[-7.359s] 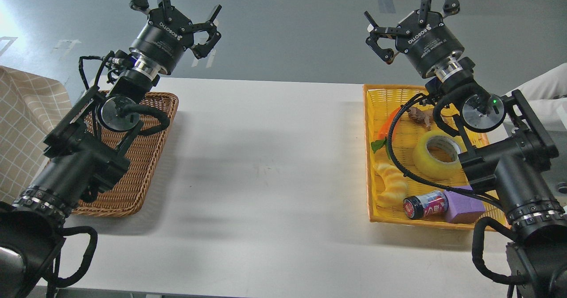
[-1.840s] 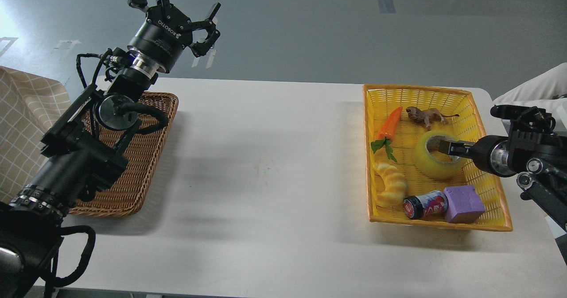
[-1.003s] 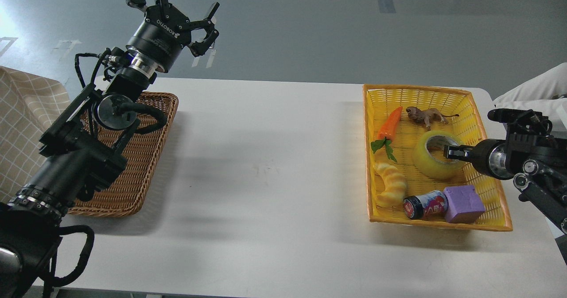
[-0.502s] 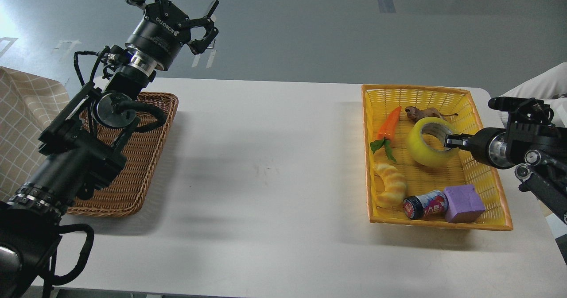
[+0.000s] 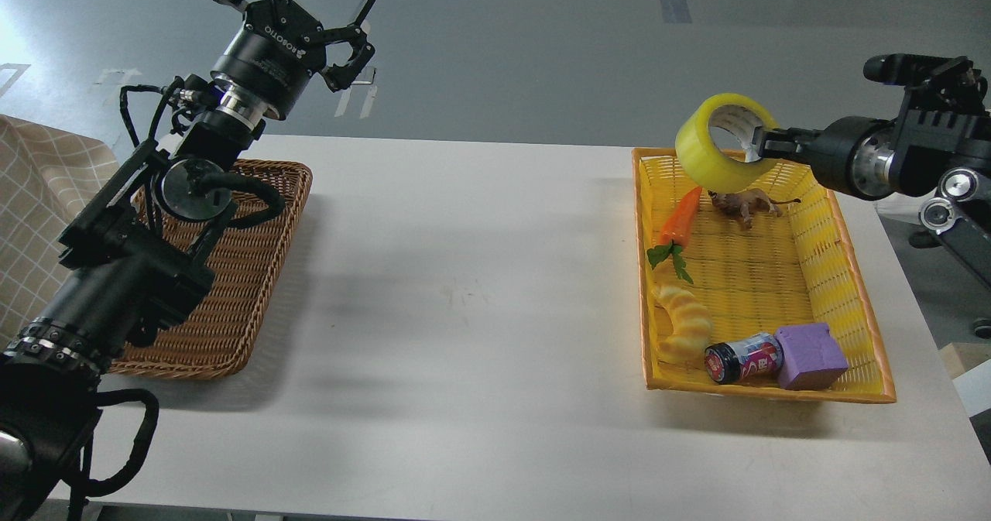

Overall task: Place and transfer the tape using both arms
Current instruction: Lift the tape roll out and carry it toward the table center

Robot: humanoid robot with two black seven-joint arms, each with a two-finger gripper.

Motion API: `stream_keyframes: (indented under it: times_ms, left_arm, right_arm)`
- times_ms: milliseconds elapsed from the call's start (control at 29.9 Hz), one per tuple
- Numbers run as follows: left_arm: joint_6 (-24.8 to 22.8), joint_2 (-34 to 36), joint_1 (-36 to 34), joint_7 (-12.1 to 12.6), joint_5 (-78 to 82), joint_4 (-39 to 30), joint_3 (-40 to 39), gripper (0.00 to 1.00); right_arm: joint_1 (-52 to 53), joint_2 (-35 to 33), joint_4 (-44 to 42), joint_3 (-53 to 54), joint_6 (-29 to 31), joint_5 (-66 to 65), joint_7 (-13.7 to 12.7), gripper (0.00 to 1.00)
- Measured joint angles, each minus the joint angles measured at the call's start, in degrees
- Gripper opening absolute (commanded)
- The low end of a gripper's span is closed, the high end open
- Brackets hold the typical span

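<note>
Spanning the view: white table (image 5: 464,273), wicker basket (image 5: 240,289) left, yellow basket (image 5: 821,273) right holding carrot (image 5: 681,215), animal figure (image 5: 743,203), croissant toy (image 5: 681,320), can (image 5: 739,357), purple block (image 5: 809,356). Left gripper (image 5: 298,2) raised, spread wide. Right gripper (image 5: 762,145) clamped on tape (image 5: 716,153), aloft over basket's far rim.

1. White table (image 5: 464,273), seen from head cam, carries two baskets.
2. Brown wicker basket (image 5: 232,304) sits at left edge.
3. Yellow basket (image 5: 844,289) sits at right, w/ toys inside; the two well apart.
</note>
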Motion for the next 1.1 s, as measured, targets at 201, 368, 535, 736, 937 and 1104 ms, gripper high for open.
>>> stream_keyframes:
  times_ms: [201,368,535,736,937,1104]
  left_arm:
    - [0.0,0.52,-0.31,-0.03,0.0,0.0,-0.08,0.98]
    - [0.0,0.86,-0.54,-0.08,0.0,0.0,-0.08,0.98]
    - [0.0,0.9,-0.6,-0.07,0.0,0.0,-0.08,0.98]
    - [0.0,0.61,-0.6,0.0,0.08,0.0,-0.03,0.98]
    - [0.0,0.46,-0.6,0.0,0.09,0.0,0.16,0.98]
    - [0.0,0.45,-0.51,0.0,0.09,0.0,0.19,0.98]
  right_arm:
    - [1.97,5.89,-0.22,-1.13,0.0,0.02,-0.1,0.0]
    - [3.89,9.76,-0.53,-4.1,0.0,0.01,-0.14,0.0]
    - [6.49,13.49,-1.45,-8.17,0.0,0.06,-0.14,0.0]
    - [7.6,18.76,-5.54,-11.53,0.0,0.09,-0.14,0.0]
    - [8.35,24.17,-9.94,-14.62,0.0,0.1,-0.14,0.0]
    - [8.46,28.5,-12.11,-17.16,0.0,0.06,-0.13,0.0]
